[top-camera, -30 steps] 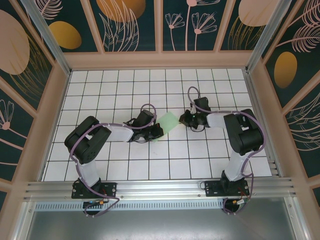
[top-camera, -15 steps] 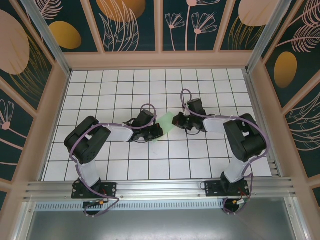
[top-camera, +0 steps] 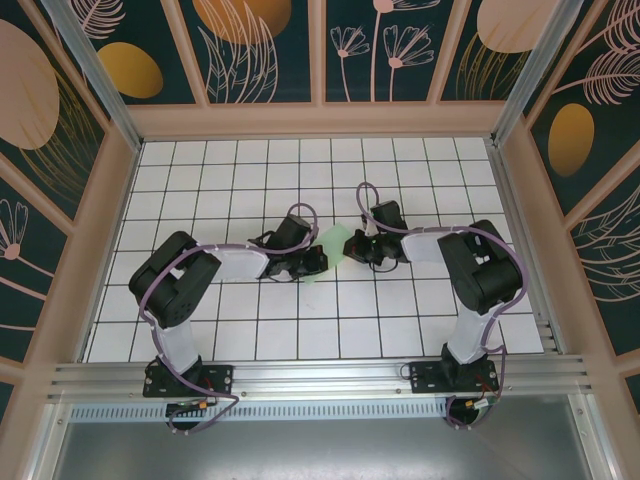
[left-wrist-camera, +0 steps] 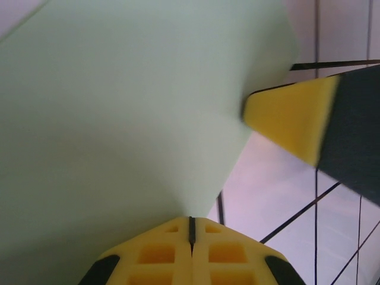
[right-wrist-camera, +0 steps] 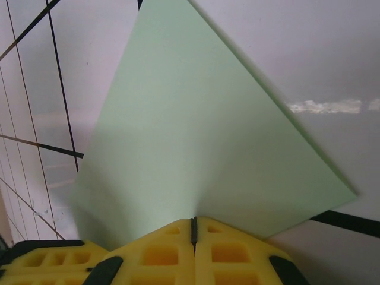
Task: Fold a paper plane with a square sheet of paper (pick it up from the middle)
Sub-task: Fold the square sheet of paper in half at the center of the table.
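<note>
The left gripper (left-wrist-camera: 191, 224) has its yellow jaws pressed together on one edge of the thin pale green sheet of paper (left-wrist-camera: 119, 107). The right gripper (right-wrist-camera: 193, 225) is clenched on the sheet's edge close beside it. The sheet lies near the middle of the white gridded worktop (top-camera: 250, 180). From above, the grippers cover part of it, and its creases are hard to make out.

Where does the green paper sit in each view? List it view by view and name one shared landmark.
Top external: green paper mid-picture, between the left tool and right tool.
Left wrist: covers the upper left, pinched at bottom centre by the shut yellow pads.
Right wrist: a triangle rising from that tool's shut yellow pads at bottom centre.
Shared landmark: the black grid lines on the white table.
</note>
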